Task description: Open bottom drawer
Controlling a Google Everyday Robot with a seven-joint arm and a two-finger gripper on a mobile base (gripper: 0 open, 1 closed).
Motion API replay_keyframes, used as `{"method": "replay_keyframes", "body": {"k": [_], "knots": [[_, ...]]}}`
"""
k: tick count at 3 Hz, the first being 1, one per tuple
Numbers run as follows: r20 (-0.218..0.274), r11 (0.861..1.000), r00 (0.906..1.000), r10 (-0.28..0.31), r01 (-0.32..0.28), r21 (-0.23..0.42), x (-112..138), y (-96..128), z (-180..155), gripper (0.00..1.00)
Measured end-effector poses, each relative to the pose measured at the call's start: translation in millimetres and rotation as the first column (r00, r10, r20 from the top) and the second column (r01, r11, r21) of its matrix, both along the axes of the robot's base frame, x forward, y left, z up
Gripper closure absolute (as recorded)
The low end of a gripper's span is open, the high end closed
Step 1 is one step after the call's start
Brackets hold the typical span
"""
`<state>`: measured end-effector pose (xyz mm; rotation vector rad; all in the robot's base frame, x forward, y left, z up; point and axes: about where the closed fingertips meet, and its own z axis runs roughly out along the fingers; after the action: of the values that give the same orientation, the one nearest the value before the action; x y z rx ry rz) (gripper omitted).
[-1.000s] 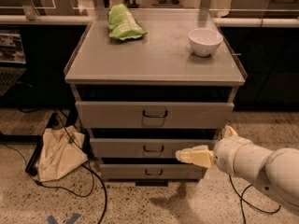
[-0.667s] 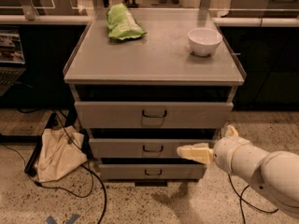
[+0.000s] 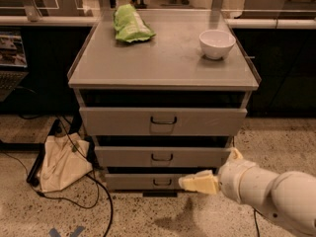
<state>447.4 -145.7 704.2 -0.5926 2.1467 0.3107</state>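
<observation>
The grey metal cabinet has three drawers. The bottom drawer is the lowest and slimmest front, with a small black loop handle at its centre. It sits about flush with the drawers above. My gripper comes in from the lower right on a white arm. Its cream tip lies in front of the bottom drawer, just right of the handle.
A green bag and a white bowl sit on the cabinet top. A beige cloth bag and black cables lie on the floor left of the cabinet. Dark counters stand behind.
The gripper has moved slightly lower, from the level of the gap under the middle drawer to the bottom drawer front. The drawers have not moved.
</observation>
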Motion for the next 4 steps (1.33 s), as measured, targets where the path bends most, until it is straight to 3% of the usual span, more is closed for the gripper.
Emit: {"method": "replay_keyframes", "body": {"k": [1,2,3,4], "knots": [[-0.092,0.998,0.9940,-0.058,0.057,-0.019,-17,-4,-62,0.00],[-0.145,0.993,0.9827,-0.115,0.110,-0.043,-14,-6,-109,0.00],[-0.178,0.987,0.9716,-0.156,0.147,-0.063,-9,-8,-144,0.00],[-0.177,0.986,0.9708,-0.162,0.152,-0.069,-6,-7,-148,0.14]]}}
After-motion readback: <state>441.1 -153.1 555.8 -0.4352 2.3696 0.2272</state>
